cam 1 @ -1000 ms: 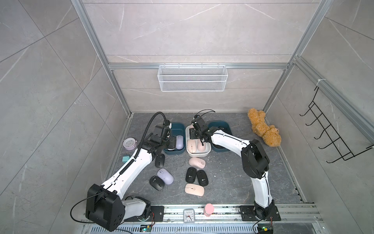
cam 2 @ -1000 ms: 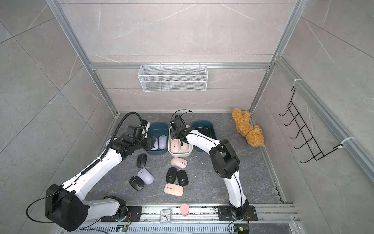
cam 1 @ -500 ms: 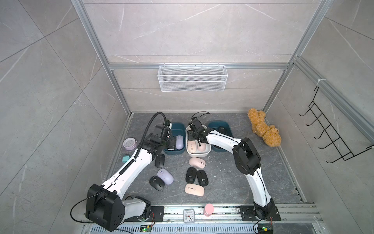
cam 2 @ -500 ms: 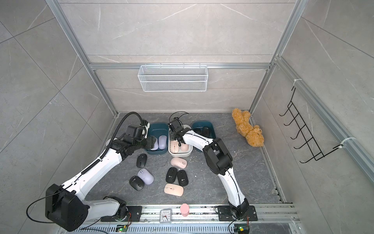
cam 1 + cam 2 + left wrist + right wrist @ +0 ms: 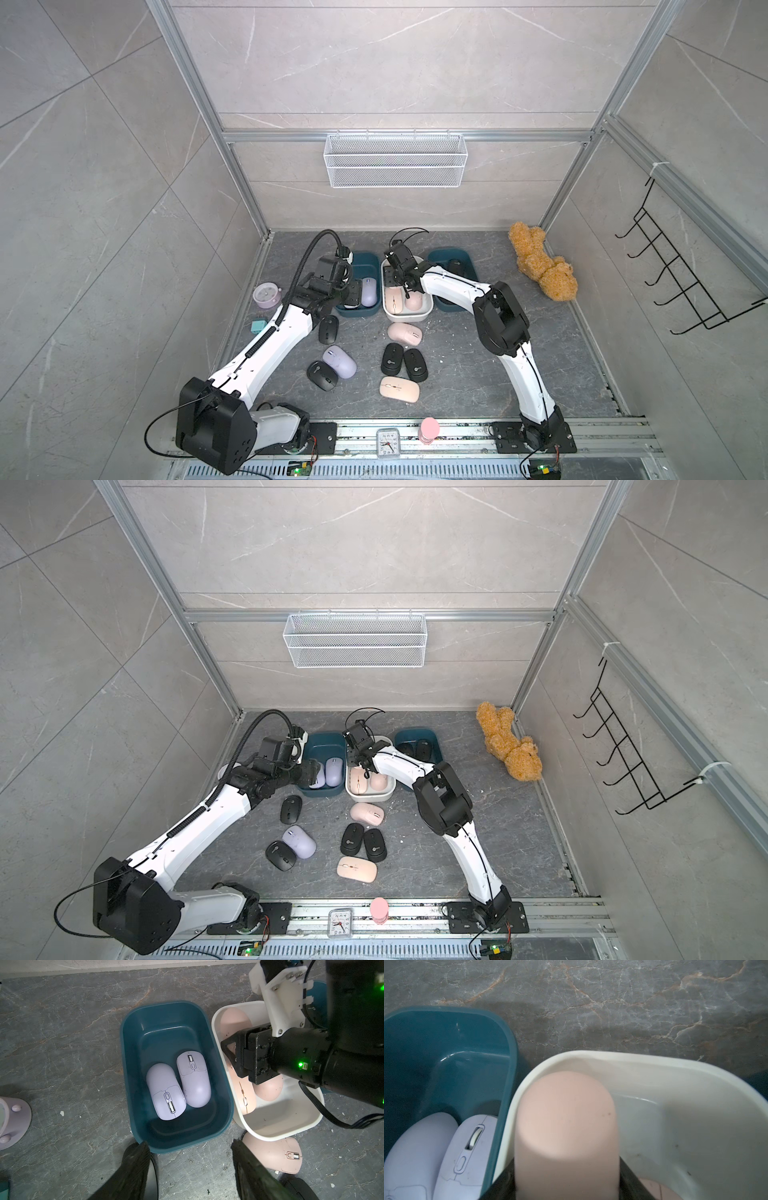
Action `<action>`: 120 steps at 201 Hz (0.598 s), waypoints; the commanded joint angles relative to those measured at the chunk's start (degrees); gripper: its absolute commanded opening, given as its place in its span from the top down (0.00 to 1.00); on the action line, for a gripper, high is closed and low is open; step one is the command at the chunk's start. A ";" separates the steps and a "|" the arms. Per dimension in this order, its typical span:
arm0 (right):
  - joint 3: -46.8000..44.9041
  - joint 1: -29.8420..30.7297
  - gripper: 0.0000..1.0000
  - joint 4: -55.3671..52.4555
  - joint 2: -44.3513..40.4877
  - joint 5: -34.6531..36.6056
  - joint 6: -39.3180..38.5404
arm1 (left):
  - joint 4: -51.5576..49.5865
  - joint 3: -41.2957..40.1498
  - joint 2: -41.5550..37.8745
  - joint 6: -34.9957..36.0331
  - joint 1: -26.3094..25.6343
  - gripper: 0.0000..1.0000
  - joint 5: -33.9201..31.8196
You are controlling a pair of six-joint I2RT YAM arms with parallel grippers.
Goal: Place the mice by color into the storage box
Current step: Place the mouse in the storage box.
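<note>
Right wrist, grip: the right hand (image 5: 566,1183) is clamped on a pink mouse (image 5: 566,1122), whose rounded end sticks out past the fingers.
Right wrist, place: the mouse hangs over the white box (image 5: 654,1064), close to the wall that faces the teal box (image 5: 508,1059). Bare white floor shows beside it.
Right wrist, doing it well: this looks like the drop-off. Nudge the mouse away from that shared side, lower it below the rim, then open. Released high, the smooth shell could skid over among the lavender ones.
Left wrist, left hand: the left hand (image 5: 193,1169) stands wide with nothing between its fingers. It is above the near rim of the teal box, where two lavender mice (image 5: 166,1093) lie side by side, touching.
Left wrist, white box: the other pink mice (image 5: 268,1088) lie around its middle. The held one is toward its back end, so it is best set down there and not on top of them.
Left wrist, caution: the two hands are over neighbouring boxes, so the left should probably wait until the right lifts clear.
Top views, right arm: its base is on the near edge of the worktop (image 5: 478,374). It climbs to a raised elbow, and the forearm reaches back across the second teal box (image 5: 467,254). The hand tips down over the white box.
Top views, left arm: it slopes down from a high elbow at the near-left corner, with the wrist bent over the teal box.
Top views, what is left: seven loose mice (image 5: 405,333) lie mid-worktop, and black mice (image 5: 455,264) lie in the second teal box.
</note>
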 commanded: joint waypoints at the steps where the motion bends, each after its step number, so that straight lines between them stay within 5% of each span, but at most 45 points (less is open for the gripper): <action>1: 2.35 -0.35 0.53 -1.09 1.35 0.78 0.82 | 0.39 1.08 -0.70 1.51 0.34 0.35 -0.74; 120: 4.88 -0.44 0.53 -4.81 3.82 -0.09 1.87 | 0.31 1.23 -0.84 1.57 0.43 0.35 -0.44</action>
